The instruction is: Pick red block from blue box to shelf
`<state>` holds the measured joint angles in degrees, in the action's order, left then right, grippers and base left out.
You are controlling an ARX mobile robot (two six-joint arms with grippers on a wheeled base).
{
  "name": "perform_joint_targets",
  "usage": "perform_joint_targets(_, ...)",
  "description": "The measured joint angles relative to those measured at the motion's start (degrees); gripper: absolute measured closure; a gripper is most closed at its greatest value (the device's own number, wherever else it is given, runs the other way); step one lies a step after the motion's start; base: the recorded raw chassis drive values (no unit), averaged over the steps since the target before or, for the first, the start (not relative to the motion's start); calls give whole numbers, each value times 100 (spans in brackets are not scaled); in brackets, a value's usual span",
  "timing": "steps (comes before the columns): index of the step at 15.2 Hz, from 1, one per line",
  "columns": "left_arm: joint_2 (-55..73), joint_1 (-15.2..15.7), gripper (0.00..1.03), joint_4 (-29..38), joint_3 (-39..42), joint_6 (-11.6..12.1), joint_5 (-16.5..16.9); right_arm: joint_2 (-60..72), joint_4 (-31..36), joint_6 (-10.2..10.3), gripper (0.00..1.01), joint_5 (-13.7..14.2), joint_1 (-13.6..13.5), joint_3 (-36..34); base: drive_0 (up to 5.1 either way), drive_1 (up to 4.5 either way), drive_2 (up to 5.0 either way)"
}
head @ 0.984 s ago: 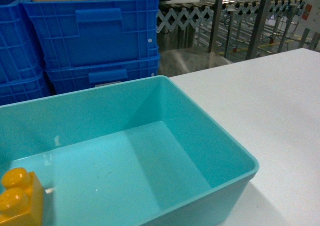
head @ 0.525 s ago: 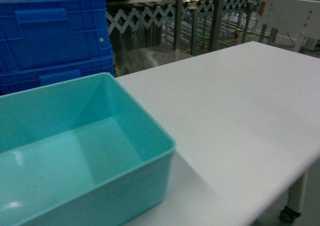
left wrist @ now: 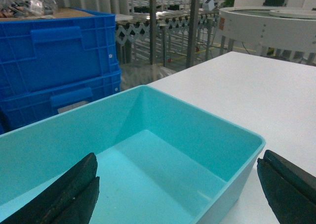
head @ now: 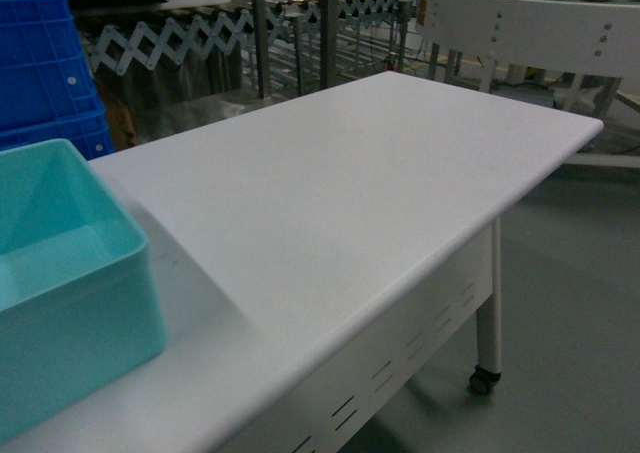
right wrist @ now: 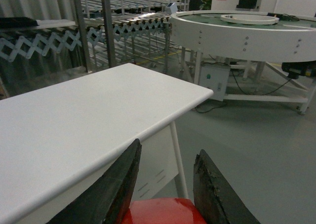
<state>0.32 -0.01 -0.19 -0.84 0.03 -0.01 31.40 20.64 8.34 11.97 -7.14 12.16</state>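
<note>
on my right wrist feed the right gripper [right wrist: 165, 184] has its two dark fingers [right wrist: 121, 184] drawn in close around the red block [right wrist: 163, 211], whose glossy top shows between them at the bottom edge of the picture; it is held up off the white table [right wrist: 74, 120], out past the table's rounded front edge with the grey floor [right wrist: 256, 155] behind. on my left wrist feed the left gripper [left wrist: 180, 192] is spread wide, one black finger at each lower corner, with nothing between them; it hangs over the blue box [left wrist: 163, 155], and the part of the box i can see holds nothing. the box sits on the table, with stacked dark blue crates [left wrist: 59, 70] just behind it. in the head view only a corner of the box shows at the left edge, and neither arm appears there. grey metal uprights [head: 328, 28] and roller rails stand beyond the table; i cannot tell from here whether they belong to the shelf. a round white machine [right wrist: 247, 33] stands off to the right.
</note>
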Motion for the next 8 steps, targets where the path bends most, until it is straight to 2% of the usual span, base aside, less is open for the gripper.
perform_joint_targets(8, 0, 0, 5, -2, 2, 0, -2, 0, 0, 0, 74, 0, 0, 0, -164, -164, -164)
